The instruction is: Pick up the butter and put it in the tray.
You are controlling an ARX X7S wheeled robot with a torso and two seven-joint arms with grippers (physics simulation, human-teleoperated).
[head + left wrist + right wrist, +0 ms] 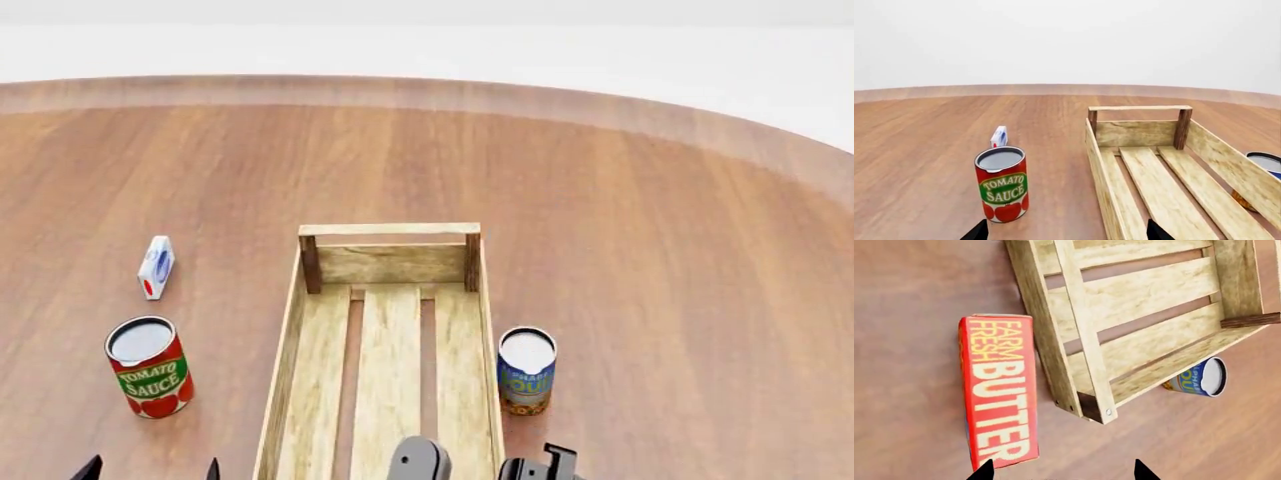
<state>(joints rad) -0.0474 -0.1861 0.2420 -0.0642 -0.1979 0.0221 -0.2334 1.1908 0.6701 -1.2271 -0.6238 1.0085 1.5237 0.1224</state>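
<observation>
The butter (999,390) is a red-orange carton with "FARM FRESH BUTTER" lettering, lying on the table beside the tray's near end; it shows only in the right wrist view. The tray (387,345) is a long light-wood slatted crate, also in the left wrist view (1167,165) and right wrist view (1121,315). My right gripper (1062,475) is open and empty above the table, one fingertip over the butter's end. My left gripper (1066,234) is open and empty, between the tomato sauce can and the tray. Both grippers barely show at the head view's bottom edge.
A tomato sauce can (150,366) stands left of the tray. A small white carton (156,267) stands farther back on the left. A blue soup can (526,370) stands right of the tray. The round wooden table's edge (747,140) curves behind.
</observation>
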